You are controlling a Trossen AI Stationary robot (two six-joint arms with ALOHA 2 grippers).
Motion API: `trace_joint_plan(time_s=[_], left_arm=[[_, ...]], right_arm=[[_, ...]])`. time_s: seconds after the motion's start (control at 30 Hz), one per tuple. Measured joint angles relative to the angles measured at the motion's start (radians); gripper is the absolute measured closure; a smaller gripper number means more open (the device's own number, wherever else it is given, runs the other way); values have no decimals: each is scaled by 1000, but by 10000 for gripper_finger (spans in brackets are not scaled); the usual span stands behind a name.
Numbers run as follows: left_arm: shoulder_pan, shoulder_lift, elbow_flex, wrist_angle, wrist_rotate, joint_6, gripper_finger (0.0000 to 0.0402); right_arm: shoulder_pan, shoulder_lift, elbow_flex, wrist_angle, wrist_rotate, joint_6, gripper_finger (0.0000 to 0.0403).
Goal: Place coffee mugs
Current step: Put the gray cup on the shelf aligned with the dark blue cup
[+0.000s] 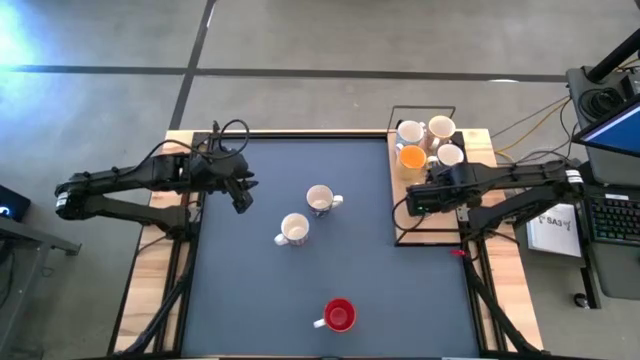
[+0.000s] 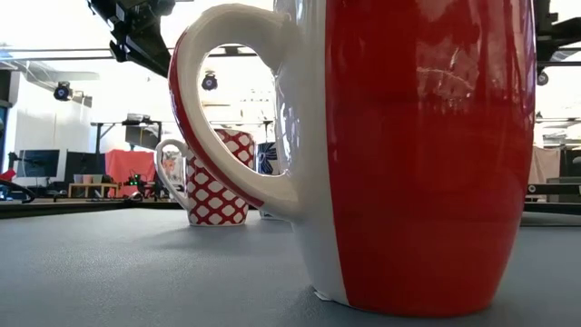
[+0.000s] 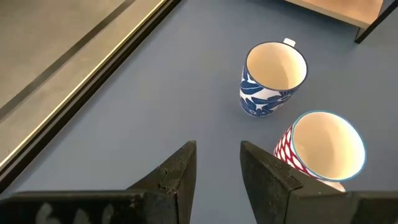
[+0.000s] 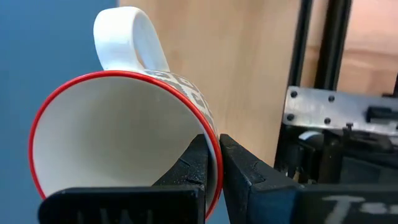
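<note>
table: dark mat | three mugs | wooden tray at right edge

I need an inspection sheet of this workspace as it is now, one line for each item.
Surface: dark mat on a wooden table; no spills seen.
Job's things: three mugs upright on the mat: blue-patterned mug, red-checked mug, red mug. Three white mugs and an orange mug stand in the black-framed tray. The red-rimmed mug is held tilted.
Clutter: nothing seen.
Grippers: left pincer open, empty, above the mat's left part; right pincer shut on the red-rimmed mug's wall, over the tray.
Cables: loops on the left arm; loose wires beyond the table's right edge.
Surroundings: keyboard at right; bare floor.
</note>
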Motion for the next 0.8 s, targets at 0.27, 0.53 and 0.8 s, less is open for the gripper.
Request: trace_joint_plan(time_s=[0.27,0.53,0.8], left_arm=[[0,-1,0,0,0,12,295],[0,-1,0,0,0,27,295],[0,-1,0,-26,0,27,295]], right_arm=[[0,-83,-128,5,-26,167,390],[0,-149,-223,34,-48,289,374],[0,-178,-224,30,-38,304,366]])
